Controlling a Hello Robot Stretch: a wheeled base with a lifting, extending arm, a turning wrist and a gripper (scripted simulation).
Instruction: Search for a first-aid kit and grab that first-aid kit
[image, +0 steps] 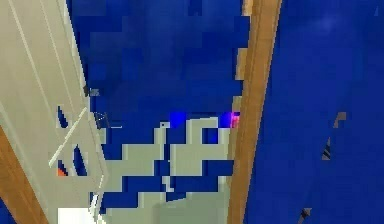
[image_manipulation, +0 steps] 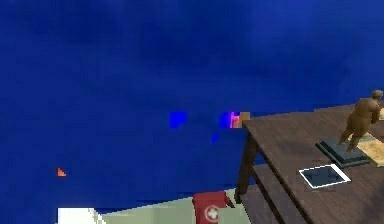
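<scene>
Wall (image_manipulation: 100, 80) of deep blue spans the arm side view's left. At the bottom edge, just left of a wooden table (image_manipulation: 295, 140), lies a red case (image_manipulation: 212, 211) with a round white mark, likely the first-aid kit: probably light and rigid, best taken across its narrow sides. Rightward, a bronze statue (image_manipulation: 362, 118) stands on the table. The gripper's state cannot be told.

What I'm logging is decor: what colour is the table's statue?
Bronze-brown statue; arm side view shows it best.
</scene>
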